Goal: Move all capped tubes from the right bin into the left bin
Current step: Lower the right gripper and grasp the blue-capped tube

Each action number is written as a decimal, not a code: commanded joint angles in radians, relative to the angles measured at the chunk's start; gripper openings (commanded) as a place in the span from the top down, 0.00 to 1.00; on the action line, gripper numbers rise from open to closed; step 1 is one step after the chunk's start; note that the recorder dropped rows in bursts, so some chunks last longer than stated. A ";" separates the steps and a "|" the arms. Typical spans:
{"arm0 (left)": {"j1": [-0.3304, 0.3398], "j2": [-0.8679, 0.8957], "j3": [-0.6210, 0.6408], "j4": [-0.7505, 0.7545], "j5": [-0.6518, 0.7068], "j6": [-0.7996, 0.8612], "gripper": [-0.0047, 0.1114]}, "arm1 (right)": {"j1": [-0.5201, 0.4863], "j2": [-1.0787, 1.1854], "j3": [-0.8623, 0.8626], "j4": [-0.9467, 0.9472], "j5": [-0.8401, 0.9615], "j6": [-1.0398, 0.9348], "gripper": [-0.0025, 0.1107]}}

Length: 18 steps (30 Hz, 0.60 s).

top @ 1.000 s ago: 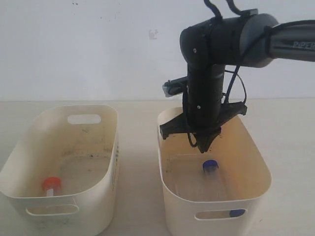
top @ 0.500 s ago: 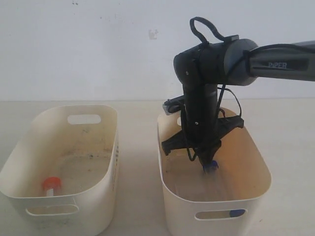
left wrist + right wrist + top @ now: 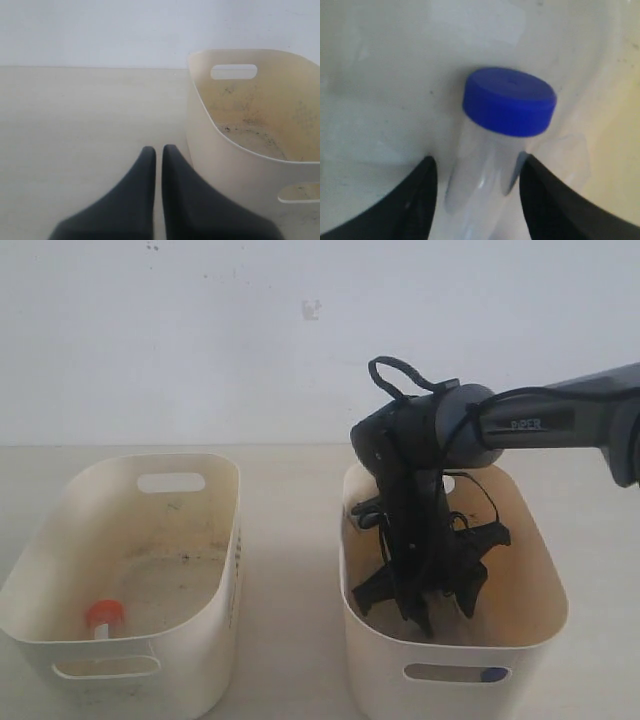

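Observation:
My right gripper (image 3: 425, 623) reaches deep into the right bin (image 3: 372, 632), which is yellowish inside. In the right wrist view the right gripper (image 3: 477, 165) is open, and a clear tube with a blue cap (image 3: 510, 102) lies on the bin floor with its body between the two fingers (image 3: 415, 200), untouched. Another blue cap (image 3: 490, 674) shows through the near slot handle. The left bin (image 3: 215, 570) has a speckled floor and holds a red-capped tube (image 3: 103, 617). My left gripper (image 3: 158, 149) is shut and empty, beside the left bin's outer wall (image 3: 200, 125).
The two tubs stand side by side on a pale tabletop (image 3: 285, 540) before a white wall. The right arm's dark wrist and cables (image 3: 420, 430) rise over the right bin. Bare table (image 3: 75, 110) lies beside the left gripper.
The right arm has gone down from above the rim into the right bin, onto the blue-capped tube. The right bin has shifted slightly to the right. The left bin is unchanged.

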 commanded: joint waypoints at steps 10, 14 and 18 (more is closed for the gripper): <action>0.005 -0.004 0.003 -0.004 -0.003 0.002 0.92 | -0.005 -0.021 0.034 -0.031 0.004 0.003 0.98; 0.005 -0.004 0.003 -0.004 -0.003 0.002 0.92 | -0.005 -0.090 0.034 -0.031 0.004 0.003 0.98; 0.005 -0.004 0.003 -0.004 -0.003 0.002 0.92 | -0.005 -0.168 0.034 -0.017 0.004 -0.011 0.98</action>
